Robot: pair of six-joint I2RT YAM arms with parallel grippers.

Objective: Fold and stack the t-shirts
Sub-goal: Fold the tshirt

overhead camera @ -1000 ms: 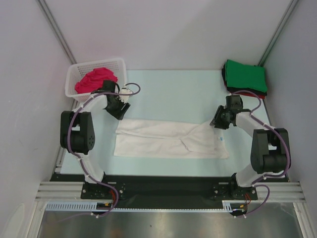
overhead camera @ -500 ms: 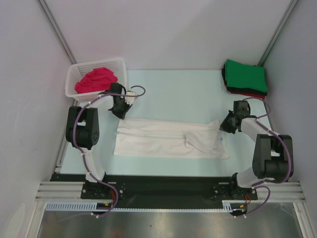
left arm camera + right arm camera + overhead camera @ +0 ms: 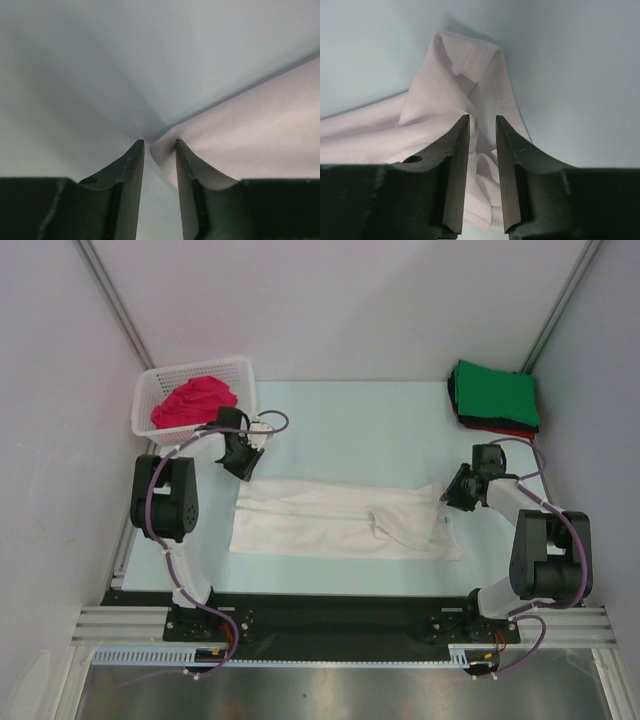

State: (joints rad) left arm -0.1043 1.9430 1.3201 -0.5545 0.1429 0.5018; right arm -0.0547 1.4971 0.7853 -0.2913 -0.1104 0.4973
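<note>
Currently one white t-shirt (image 3: pixel 340 525) spread; left tool (image 3: pixel 159 145), right tool (image 3: pixel 482 120) both slightly parted.

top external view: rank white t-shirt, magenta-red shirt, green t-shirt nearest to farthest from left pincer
1. white t-shirt, its far-left corner at the left pincer
2. magenta-red shirt, in the basket, far left
3. green t-shirt, far right corner

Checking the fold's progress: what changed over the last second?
The right gripper moved right and lower; the raised right end of the white t-shirt now lies flatter. The left gripper barely shifted at its far-left corner. Unmoved: basket, magenta-red shirt, green stack.
</note>
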